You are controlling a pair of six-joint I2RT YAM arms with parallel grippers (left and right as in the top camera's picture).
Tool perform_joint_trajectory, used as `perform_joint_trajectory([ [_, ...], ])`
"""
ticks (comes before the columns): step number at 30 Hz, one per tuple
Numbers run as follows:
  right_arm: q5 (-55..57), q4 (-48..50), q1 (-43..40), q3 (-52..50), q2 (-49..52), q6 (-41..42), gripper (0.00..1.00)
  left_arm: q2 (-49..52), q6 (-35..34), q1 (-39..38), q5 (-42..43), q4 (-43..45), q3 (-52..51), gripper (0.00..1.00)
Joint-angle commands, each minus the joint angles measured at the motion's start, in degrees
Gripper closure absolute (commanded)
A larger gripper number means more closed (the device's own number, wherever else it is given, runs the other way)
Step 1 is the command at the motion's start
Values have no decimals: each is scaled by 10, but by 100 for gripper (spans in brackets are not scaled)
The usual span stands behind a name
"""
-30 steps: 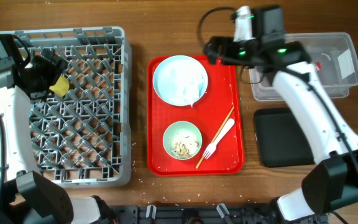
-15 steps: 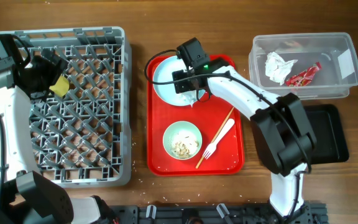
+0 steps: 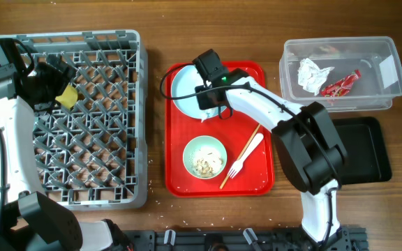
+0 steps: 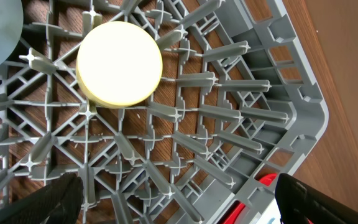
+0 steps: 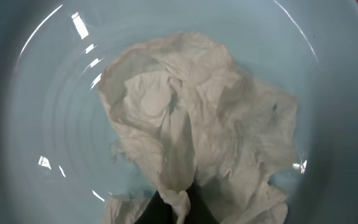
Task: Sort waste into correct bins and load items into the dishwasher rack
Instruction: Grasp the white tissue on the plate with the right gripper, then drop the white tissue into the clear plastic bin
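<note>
Napkin (image 5: 191,124) on plate (image 5: 36,124) pinched by right claw (image 5: 174,208); left claw (image 4: 185,202) gapes; tub label (image 3: 388,70) unreadable.

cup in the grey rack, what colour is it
Pale yellow; the cup shows best in the left wrist view.

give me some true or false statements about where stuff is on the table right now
1. The yellow cup sits in the grey rack. True.
2. The green bowl is empty. False: it holds beige scraps.
3. The right gripper is shut on a white napkin in the pale blue dish. True.
4. The fork lies in the rack. False: it lies on the red tray beside the chopsticks.
5. The clear tub holds a red wrapper. True.
</note>
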Motion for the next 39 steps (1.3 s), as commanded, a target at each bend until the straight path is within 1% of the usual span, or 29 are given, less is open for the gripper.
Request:
perform_joint_trajectory([
  [1,59,-2,-15,25,-75,82,96,-8,-3,2,3,1,-2,0],
  [3,77,-2,-38,25,-121,120,96,-8,-3,2,3,1,-2,0],
  [5,79,-6,-90,25,-180,155,96,-8,-3,2,3,1,-2,0],
  [6,79,-13,-132,25,-209,177,96,-8,-3,2,3,1,-2,0],
  [7,79,-21,-159,25,-221,191,96,-8,-3,2,3,1,-2,0],
  [9,78,-57,-248,25,-234,248,96,-8,-3,2,3,1,-2,0],
  [10,73,-71,-291,23,-229,255,96,-8,-3,2,3,1,-2,0],
  [11,66,-73,-318,17,-226,253,92,-8,-3,2,3,1,-2,0],
  [13,59,-72,-353,9,-219,253,57,-8,-3,2,3,1,-2,0],
  [14,59,-73,-366,8,-213,240,41,-8,-3,2,3,1,-2,0],
  [15,59,-71,-374,8,-210,222,22,-8,-3,2,3,1,-2,0],
  [16,58,-70,-377,8,-209,200,10,-8,-3,2,3,1,-2,0],
  [17,53,-69,-377,9,-209,176,1,-8,-3,2,3,1,-2,0],
  [18,41,-68,-377,9,-209,158,0,-8,-3,2,3,1,-2,0],
  [20,-50,-77,-377,9,-212,116,0,-8,-3,2,3,1,-2,0],
  [21,-112,-86,-377,9,-215,100,0,-8,-3,2,3,1,-2,0],
  [22,-210,-94,-374,9,-220,68,0,-8,-3,2,3,1,-2,0],
  [23,-252,-100,-364,9,-225,46,0,-8,-3,2,3,1,-2,0],
  [25,-222,-116,-321,9,-249,43,0,-8,-3,2,3,1,-2,0],
  [28,-157,-148,-233,9,-289,57,0,-8,-3,2,3,1,-2,0],
  [29,-132,-169,-197,9,-294,79,0,-8,-3,2,3,1,-2,0],
  [31,-96,-208,-139,0,-292,156,0,-8,-3,2,3,1,-2,0],
  [34,-61,-200,-59,-33,-290,166,0,-8,-3,2,3,1,-2,0],
  [37,-54,-206,-18,-57,-287,209,0,-8,-3,2,3,1,-2,0],
  [39,-54,-210,-13,-71,-285,237,0,-8,-3,2,3,1,-2,0],
])
